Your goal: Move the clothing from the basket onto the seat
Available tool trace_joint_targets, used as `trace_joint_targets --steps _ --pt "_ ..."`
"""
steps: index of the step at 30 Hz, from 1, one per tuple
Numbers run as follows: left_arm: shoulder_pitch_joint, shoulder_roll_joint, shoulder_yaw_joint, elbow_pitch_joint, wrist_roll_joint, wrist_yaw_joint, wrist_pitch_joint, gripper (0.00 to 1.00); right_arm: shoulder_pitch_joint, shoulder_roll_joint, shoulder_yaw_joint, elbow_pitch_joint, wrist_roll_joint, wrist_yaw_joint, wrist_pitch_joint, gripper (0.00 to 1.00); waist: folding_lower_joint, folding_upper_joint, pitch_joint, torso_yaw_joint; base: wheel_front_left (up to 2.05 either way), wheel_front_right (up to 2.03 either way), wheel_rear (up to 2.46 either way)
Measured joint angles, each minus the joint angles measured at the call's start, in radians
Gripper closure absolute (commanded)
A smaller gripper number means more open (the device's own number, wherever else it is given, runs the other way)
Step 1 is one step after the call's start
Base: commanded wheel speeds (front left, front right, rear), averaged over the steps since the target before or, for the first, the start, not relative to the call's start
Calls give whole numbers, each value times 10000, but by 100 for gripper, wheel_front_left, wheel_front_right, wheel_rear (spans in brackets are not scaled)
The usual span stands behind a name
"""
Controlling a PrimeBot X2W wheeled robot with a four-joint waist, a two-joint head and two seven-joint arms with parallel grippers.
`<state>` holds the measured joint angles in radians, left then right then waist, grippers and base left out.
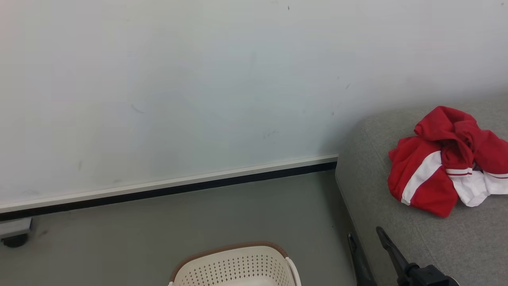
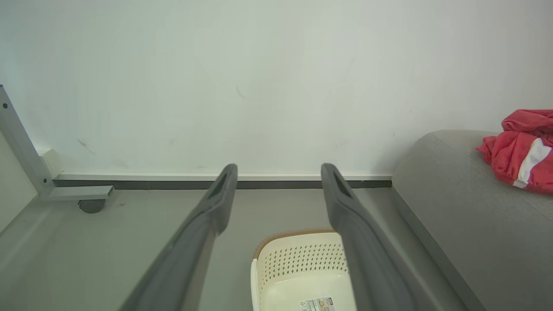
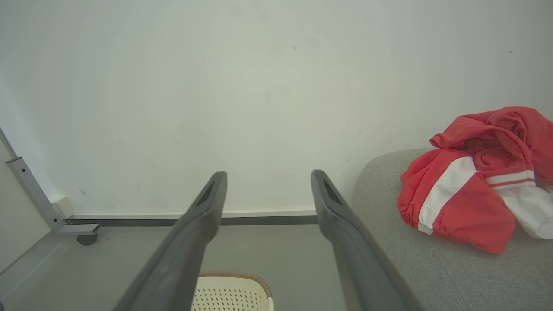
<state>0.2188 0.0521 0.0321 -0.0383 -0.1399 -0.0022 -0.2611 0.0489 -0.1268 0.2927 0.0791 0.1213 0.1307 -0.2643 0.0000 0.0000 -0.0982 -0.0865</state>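
Soft, even light fills the room, bright without glare. The pale wall (image 1: 198, 79) looks slightly washed out, with a faint pink cast at the head view's left edge. A mild shadow darkens the wall beside the rounded corner of the seat (image 1: 397, 222). The clothing (image 1: 432, 174) reads deep red in the head view, paler in the wrist views. Close to the lens, the left end effector (image 2: 278, 172) and right end effector (image 3: 268, 179) turn soft toward the bottom edge.

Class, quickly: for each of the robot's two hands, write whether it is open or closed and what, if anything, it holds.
Left hand: open, holding nothing.
Right hand: open, holding nothing.
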Motion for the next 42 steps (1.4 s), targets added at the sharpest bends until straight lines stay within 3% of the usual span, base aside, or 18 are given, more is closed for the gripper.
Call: trace_joint_targets --steps 10,11,17,42 --pt "4 -10 17 81 56 19 0 0 3 -44 -31 6 0 0 0 0 0 0 -65 63 0 0 0" --pt "12 -15 -4 151 50 29 10 100 31 -35 -25 81 2 0 2 100 -1 0 -66 64 0 0 0" --pt "55 -69 -58 598 -109 31 117 100 313 -12 -40 472 127 0 23 100 0 0 -57 71 0 0 0" --pt "-1033 -79 -15 1475 -4592 -337 1035 100 -257 -23 -1122 1028 4982 0 1099 100 1 0 165 230 0 0 0"
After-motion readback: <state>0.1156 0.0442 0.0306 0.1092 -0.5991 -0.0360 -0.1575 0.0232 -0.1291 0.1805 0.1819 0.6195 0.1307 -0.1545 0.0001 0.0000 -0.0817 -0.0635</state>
